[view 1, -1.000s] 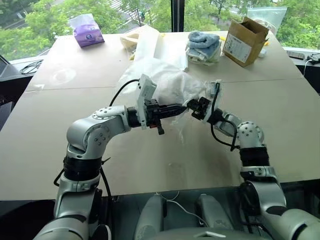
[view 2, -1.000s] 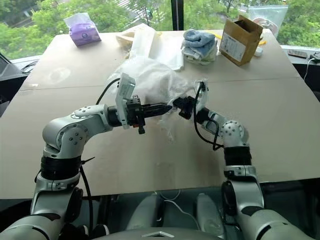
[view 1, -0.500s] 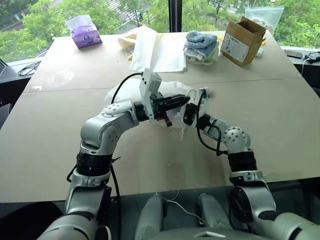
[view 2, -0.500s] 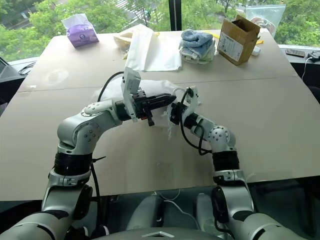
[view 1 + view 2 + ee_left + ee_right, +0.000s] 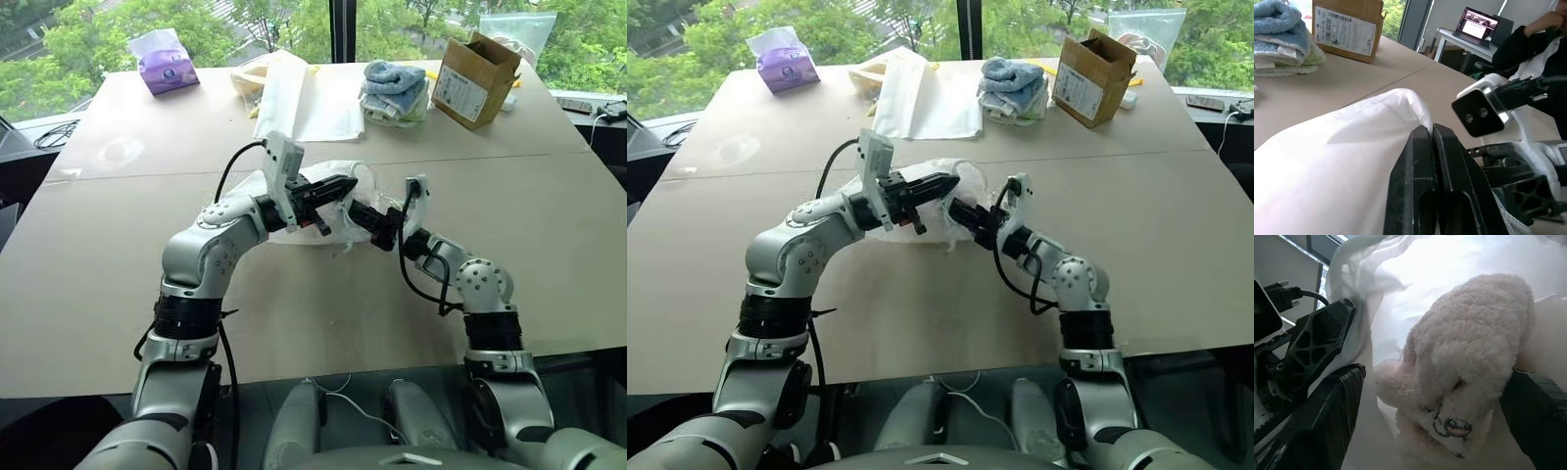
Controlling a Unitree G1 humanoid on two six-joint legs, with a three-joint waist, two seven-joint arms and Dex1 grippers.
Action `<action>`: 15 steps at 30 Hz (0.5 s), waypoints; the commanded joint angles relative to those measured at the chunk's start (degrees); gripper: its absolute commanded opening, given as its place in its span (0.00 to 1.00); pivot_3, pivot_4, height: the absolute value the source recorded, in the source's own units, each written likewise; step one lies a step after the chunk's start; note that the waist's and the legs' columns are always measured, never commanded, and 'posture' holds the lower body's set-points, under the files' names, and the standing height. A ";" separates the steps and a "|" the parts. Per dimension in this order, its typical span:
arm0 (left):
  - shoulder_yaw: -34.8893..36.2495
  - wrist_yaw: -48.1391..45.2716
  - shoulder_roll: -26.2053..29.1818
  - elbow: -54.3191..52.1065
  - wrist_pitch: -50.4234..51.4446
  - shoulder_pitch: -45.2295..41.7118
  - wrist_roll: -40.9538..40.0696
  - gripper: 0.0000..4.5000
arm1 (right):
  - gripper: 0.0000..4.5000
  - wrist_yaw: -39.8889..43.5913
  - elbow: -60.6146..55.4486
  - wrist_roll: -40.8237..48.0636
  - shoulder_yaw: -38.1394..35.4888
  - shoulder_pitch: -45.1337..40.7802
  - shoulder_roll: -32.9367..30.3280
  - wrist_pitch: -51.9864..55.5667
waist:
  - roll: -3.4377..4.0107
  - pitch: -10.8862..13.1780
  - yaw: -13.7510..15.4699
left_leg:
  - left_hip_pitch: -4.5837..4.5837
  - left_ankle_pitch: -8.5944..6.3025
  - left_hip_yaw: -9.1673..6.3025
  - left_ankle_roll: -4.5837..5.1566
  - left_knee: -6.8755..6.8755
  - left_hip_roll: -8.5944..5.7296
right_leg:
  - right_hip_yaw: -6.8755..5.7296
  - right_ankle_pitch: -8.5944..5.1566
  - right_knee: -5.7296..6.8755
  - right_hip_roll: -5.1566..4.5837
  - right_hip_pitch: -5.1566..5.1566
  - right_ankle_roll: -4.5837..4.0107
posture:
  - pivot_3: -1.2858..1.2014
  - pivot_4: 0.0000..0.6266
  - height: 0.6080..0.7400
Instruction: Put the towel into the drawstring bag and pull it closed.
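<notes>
The white drawstring bag (image 5: 364,182) lies bunched at the middle of the table, its mouth facing my right arm. My left gripper (image 5: 345,183) is shut on the cloth at the bag's mouth; in the left wrist view its fingers (image 5: 1432,147) press together against the bag (image 5: 1327,161). My right gripper (image 5: 356,211) points into the mouth and is open. In the right wrist view the fluffy pale pink towel (image 5: 1469,357) rests inside the bag between the spread fingers (image 5: 1337,416). The drawstrings can be made out.
Along the table's far edge stand a purple tissue pack (image 5: 165,59), a flat cream cloth sheet (image 5: 313,98), folded blue and green towels (image 5: 397,90), a cardboard box (image 5: 478,78) and a clear plastic bag (image 5: 519,29). A seated person (image 5: 1537,34) shows beyond the table.
The bag, held up and spread a second ago, now sits lower and bunched. My right gripper has opened and let go of the towel inside the bag, drawing slightly back.
</notes>
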 commanded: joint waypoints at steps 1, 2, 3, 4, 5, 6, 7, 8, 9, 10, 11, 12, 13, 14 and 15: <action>3.20 -0.34 0.76 0.84 -1.42 -0.46 -0.82 0.00 | 0.99 1.40 -7.27 2.78 -0.67 1.18 -2.71 2.00 | 0.00 0.00 0.03 | 0.00 0.00 -0.01 0.00 -0.01 0.00 | -0.01 0.00 0.00 0.00 0.00 0.00 | 0.52 0.24 1.00; 3.81 -0.37 0.82 0.97 -1.33 -0.29 -1.20 0.00 | 0.99 1.72 -8.53 3.54 -1.48 1.82 -3.86 2.36 | 0.00 0.00 0.08 | 0.00 0.00 -0.01 0.00 0.00 0.00 | -0.01 0.00 0.00 0.00 0.00 0.00 | 0.52 0.24 1.00; 4.29 -0.48 0.91 1.06 -1.21 -0.09 -1.50 0.00 | 0.99 1.92 -9.39 4.38 -2.26 2.29 -4.77 2.67 | 0.00 0.00 0.11 | -0.01 0.00 -0.01 0.00 0.00 0.00 | -0.02 0.00 -0.01 0.00 0.00 0.00 | 0.52 0.24 1.00; 4.36 -1.26 1.65 0.71 -0.58 0.88 -1.72 0.00 | 0.99 2.07 -9.79 5.75 -4.59 2.98 -5.86 2.06 | -0.01 0.00 0.14 | -0.01 0.00 -0.01 0.01 0.00 0.00 | -0.02 0.00 -0.01 -0.01 0.01 0.00 | 0.52 0.24 1.00; 4.34 -1.85 2.19 0.43 -0.11 1.57 -1.81 0.00 | 0.99 2.08 -9.95 6.76 -6.18 3.42 -6.55 1.57 | -0.01 0.00 0.14 | -0.01 -0.01 -0.01 0.01 0.01 0.00 | -0.02 0.00 -0.02 -0.02 0.02 0.00 | 0.52 0.24 1.00; 4.04 -2.68 2.87 -0.23 0.36 2.49 -2.03 0.00 | 0.99 2.63 -10.19 7.59 -7.60 4.04 -7.57 1.05 | -0.01 0.00 0.13 | -0.01 -0.01 -0.01 0.01 0.01 0.00 | -0.02 0.00 -0.03 -0.02 0.04 0.00 | 0.52 0.24 1.00; 3.97 -3.04 3.22 -0.99 0.85 3.34 -2.50 0.00 | 0.99 3.25 -10.21 6.15 -8.57 4.71 -8.80 -1.47 | -0.01 0.00 0.13 | -0.01 -0.01 0.00 0.01 0.00 -0.01 | -0.01 0.00 -0.03 -0.02 0.04 0.00 | 0.52 0.24 1.00; 4.17 -3.14 3.34 -1.64 1.41 3.92 -3.21 0.00 | 0.99 3.71 -9.79 3.28 -8.70 5.14 -10.04 -4.89 | -0.01 0.00 0.13 | -0.01 -0.01 -0.01 0.02 0.00 0.00 | -0.01 0.00 -0.03 -0.02 0.04 0.00 | 0.52 0.24 1.00; 4.39 -3.22 3.47 -2.21 1.83 4.44 -3.80 0.00 | 0.99 3.02 -8.46 -1.17 -8.14 5.16 -11.21 -9.17 | 0.00 0.00 0.15 | -0.01 -0.01 -0.01 0.02 0.00 0.00 | -0.02 0.00 -0.03 -0.02 0.03 0.00 | 0.52 0.24 1.00; 4.62 -3.14 3.60 -2.64 2.12 4.87 -4.14 0.00 | 0.99 1.92 -6.03 -8.12 -5.74 4.92 -12.93 -15.20 | -0.01 0.00 0.08 | -0.01 -0.02 -0.01 0.03 0.00 -0.01 | -0.02 0.00 -0.03 -0.02 0.04 0.00 | 0.52 0.24 1.00; 4.75 -3.11 3.73 -2.88 2.27 5.12 -4.31 0.00 | 0.99 1.24 -4.15 -12.84 -3.91 4.70 -13.96 -19.35 | -0.01 0.00 0.10 | -0.01 -0.04 0.01 0.06 0.01 -0.01 | 0.00 0.00 -0.03 -0.01 0.03 0.00 | 0.52 0.24 1.00; 4.86 -3.03 3.90 -3.09 2.44 5.43 -4.42 0.00 | 0.99 1.86 -2.05 -18.44 -0.15 4.44 -15.83 -23.39 | -0.01 0.00 0.10 | 0.00 -0.04 0.03 0.07 0.01 -0.02 | 0.01 0.00 -0.03 -0.01 0.03 0.00 | 0.52 0.24 1.00; 4.84 -2.94 4.13 -3.31 2.62 5.77 -4.46 0.00 | 0.99 2.33 0.02 -22.79 3.06 3.85 -16.87 -26.51 | -0.01 0.00 0.10 | 0.01 -0.04 0.03 0.07 0.01 -0.02 | 0.02 0.00 -0.02 0.00 0.03 0.00 | 0.52 0.24 1.00; 4.80 -2.87 4.29 -3.47 2.75 6.00 -4.51 0.00 | 0.99 2.82 1.52 -25.37 4.98 3.41 -17.31 -28.58 | -0.01 0.00 -0.12 | 0.02 -0.04 0.06 0.07 0.02 -0.03 | 0.04 0.00 -0.02 0.00 0.03 0.00 | 0.52 0.24 1.00; 4.67 -2.88 4.42 -3.41 2.71 6.05 -4.45 0.00 | 0.99 3.30 3.73 -27.58 6.80 2.41 -16.72 -31.23 | -0.01 0.00 -0.29 | 0.05 -0.02 0.11 0.03 0.01 -0.02 | 0.09 0.00 -0.01 0.04 0.03 0.00 | 0.52 0.24 1.00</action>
